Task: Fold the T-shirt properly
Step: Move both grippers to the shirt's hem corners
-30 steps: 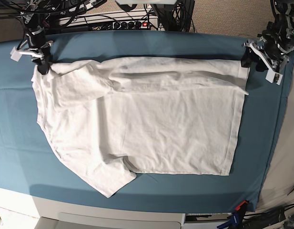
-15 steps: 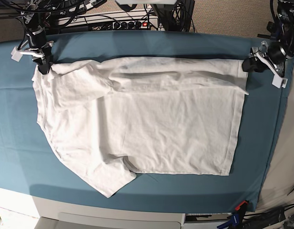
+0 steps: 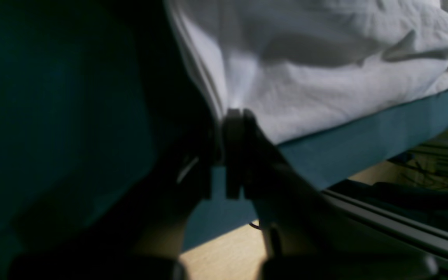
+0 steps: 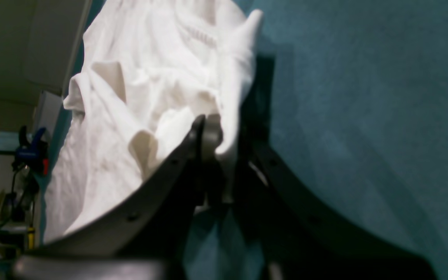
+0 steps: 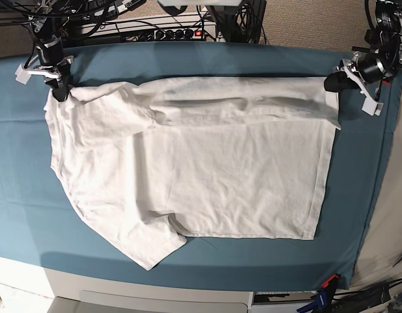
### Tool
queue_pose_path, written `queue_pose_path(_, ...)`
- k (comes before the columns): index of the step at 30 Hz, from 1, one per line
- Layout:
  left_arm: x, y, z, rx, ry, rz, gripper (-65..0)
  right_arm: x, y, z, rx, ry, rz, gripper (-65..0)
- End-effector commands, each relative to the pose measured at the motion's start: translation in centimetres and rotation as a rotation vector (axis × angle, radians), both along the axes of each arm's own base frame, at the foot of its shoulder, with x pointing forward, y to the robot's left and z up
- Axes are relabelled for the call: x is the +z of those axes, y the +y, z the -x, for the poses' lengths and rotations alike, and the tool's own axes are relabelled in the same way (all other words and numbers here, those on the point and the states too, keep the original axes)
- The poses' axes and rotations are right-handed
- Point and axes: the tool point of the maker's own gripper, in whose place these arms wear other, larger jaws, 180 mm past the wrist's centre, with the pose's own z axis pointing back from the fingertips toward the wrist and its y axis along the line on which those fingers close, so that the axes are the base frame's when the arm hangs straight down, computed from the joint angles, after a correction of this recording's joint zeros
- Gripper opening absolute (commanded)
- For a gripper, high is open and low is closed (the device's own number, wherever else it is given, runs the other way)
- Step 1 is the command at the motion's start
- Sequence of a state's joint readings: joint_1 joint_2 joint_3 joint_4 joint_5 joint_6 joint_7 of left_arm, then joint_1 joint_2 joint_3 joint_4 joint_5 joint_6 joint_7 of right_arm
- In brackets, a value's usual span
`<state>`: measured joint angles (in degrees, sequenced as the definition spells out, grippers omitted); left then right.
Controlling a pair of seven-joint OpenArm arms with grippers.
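T-shirt (image 5: 194, 169) flat on teal cloth (image 5: 187, 62), far corners pinched by left pincer (image 5: 332, 83), right pincer (image 5: 58, 91)

Both end effectors, left (image 5: 332, 83) and right (image 5: 58, 92), are clamped closed.

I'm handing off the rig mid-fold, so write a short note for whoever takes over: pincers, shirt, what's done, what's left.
Left pincer: shut on the far hem corner of the T-shirt.
Right pincer: shut on bunched fabric at the far shoulder end.
Shirt: spread on the teal table cloth, lying sideways, its far long edge folded over in a narrow band; the near sleeve sticks out toward the table's front edge.
Done: both far corners pinched.
Left: probably lift and carry the far edge toward the near one, tuck the sleeves, then fold again.
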<state>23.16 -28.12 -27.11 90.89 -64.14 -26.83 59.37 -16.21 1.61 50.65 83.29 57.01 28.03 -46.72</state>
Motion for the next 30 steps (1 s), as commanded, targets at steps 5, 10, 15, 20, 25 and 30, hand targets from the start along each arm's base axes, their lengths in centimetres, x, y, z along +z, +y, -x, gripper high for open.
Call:
queue_pose_path(5,0.9,0.8,1.1,-0.027,-0.001,-0.039,-65.0,1.0,0.9,2.0,0.096,0.062,0.075,-65.0)
queue_pose_path(10,1.1,1.3,2.8,-0.024,0.018,-0.059,-65.0,2.7,0.8,4.0,0.134,0.096,0.164,-65.0)
queue_pose_path(15,1.1,2.3,3.7,-0.004,0.039,-0.074,-65.0,3.4,0.4,5.4,0.164,0.138,0.219,-65.0)
queue_pose_path(20,1.2,2.9,4.3,0.012,0.05,-0.077,-65.0,3.4,-0.6,7.0,0.189,0.194,0.252,-65.0)
queue_pose_path(25,1.1,2.9,4.5,0.005,0.061,-0.078,-65.0,3.2,-1.1,8.2,0.182,0.224,0.257,-65.0)
queue_pose_path(30,0.9,2.8,5.0,0.003,0.074,-0.078,-65.0,3.3,-1.3,8.6,0.176,0.232,0.26,-65.0)
